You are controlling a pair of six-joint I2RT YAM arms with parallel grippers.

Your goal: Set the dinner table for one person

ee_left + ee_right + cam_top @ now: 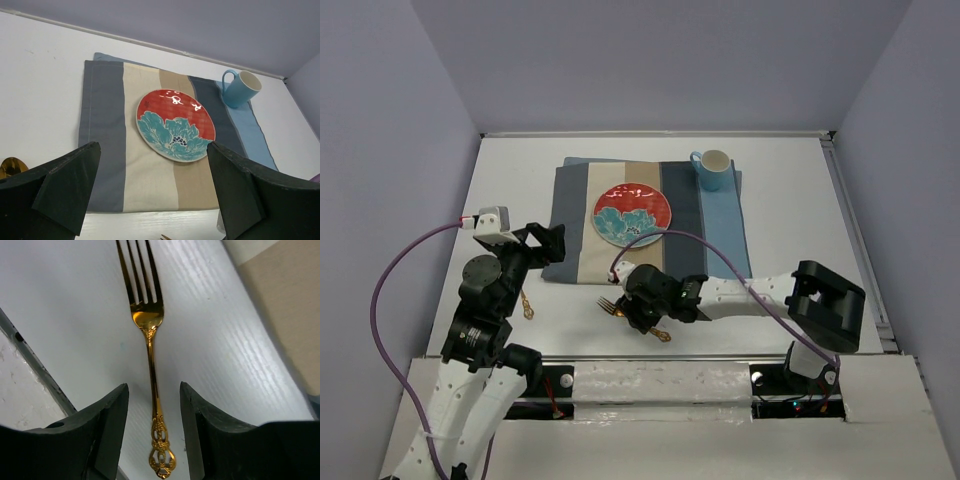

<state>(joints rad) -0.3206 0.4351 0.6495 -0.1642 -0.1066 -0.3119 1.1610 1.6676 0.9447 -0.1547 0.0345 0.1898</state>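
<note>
The white dinner table [510,180] holds a striped placemat [578,220] with a red and teal flowered plate [632,214] and a blue mug [712,169] on it. A gold fork [150,340] lies flat on the table in front of the placemat, tines pointing away in the right wrist view. My right gripper [638,305] is closing and low over it, its fingers [112,410] on either side of the handle without touching it. My left gripper [552,245] is open and empty at the placemat's near left corner, facing the plate [175,125].
A gold spoon [526,303] lies on the table left of the fork, beside my left arm; its bowl shows in the left wrist view [10,166]. The table's near edge rail [30,360] runs close in front of the fork. Lavender walls border the table.
</note>
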